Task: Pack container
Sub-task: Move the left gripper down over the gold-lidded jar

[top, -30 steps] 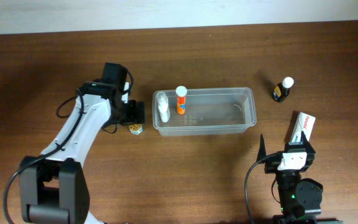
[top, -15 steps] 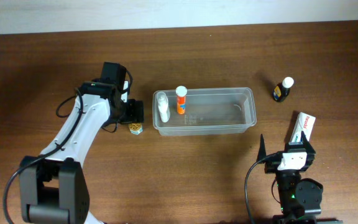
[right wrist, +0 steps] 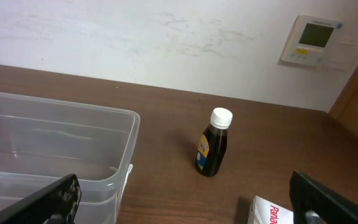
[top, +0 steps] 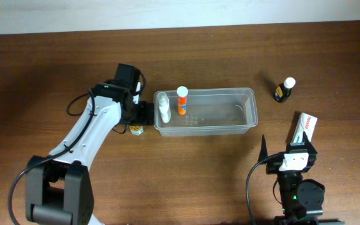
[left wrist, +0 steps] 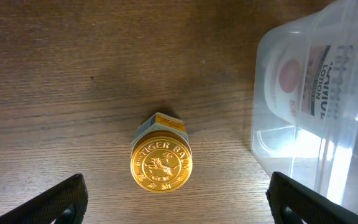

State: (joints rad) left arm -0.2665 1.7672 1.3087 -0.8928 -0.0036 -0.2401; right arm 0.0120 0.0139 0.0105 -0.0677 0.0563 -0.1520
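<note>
Overhead, the container (top: 225, 113) is sitting near the middle of the brown surface (top: 186, 181), its long sides running left to right. Inside it, at the left end, a white bottle (top: 163, 107) is standing upright and an orange tube (top: 182, 100) with a white cap is standing upright just beside it; the remainder of the tub is showing only its bare floor. The left gripper (top: 141, 119) is hanging just outside the container's left end, over a small jar with a gold lid (top: 136, 130) that is standing on the surface close to the tub's corner. From the left wrist, that jar (left wrist: 161, 164) is sitting between the two fingers (left wrist: 55, 202), which are spread wide and touching nothing, so the left gripper (left wrist: 179, 202) is released. The container's rounded corner (left wrist: 328, 37) is filling the right side of that view, with the white bottle's label (left wrist: 303, 81) showing through the wall. The right gripper (top: 285, 147) is resting low at the near right, released as well, its fingers wide apart and grasping nothing. A white box (top: 305, 127) is lying just beside it, and a dark bottle with a white cap (top: 284, 90) is standing upright farther back, well apart from the container's right end.
</note>
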